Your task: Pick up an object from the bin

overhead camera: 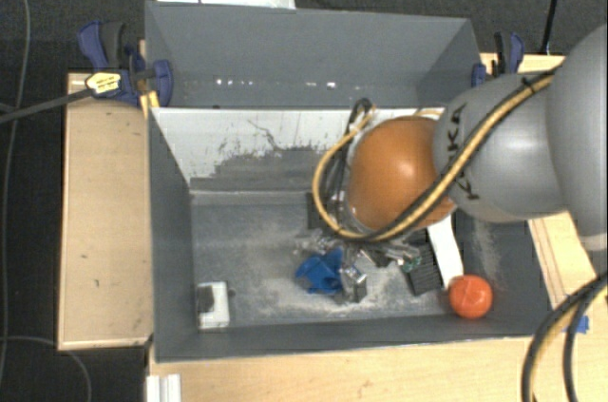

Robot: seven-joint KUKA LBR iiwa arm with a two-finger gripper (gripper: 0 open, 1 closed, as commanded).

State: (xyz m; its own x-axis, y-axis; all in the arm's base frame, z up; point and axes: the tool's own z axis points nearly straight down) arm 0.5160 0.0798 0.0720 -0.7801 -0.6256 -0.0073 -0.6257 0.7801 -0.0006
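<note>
Gripper just beside blue thing — small, angular

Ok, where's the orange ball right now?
In the camera view, the orange ball lies in the lower right corner of the bin, just right of a black-and-white object.

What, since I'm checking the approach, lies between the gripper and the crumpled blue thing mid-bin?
Nothing visible: the gripper sits right beside the crumpled blue thing. The round orange ball and small white block lie well aside.
</note>
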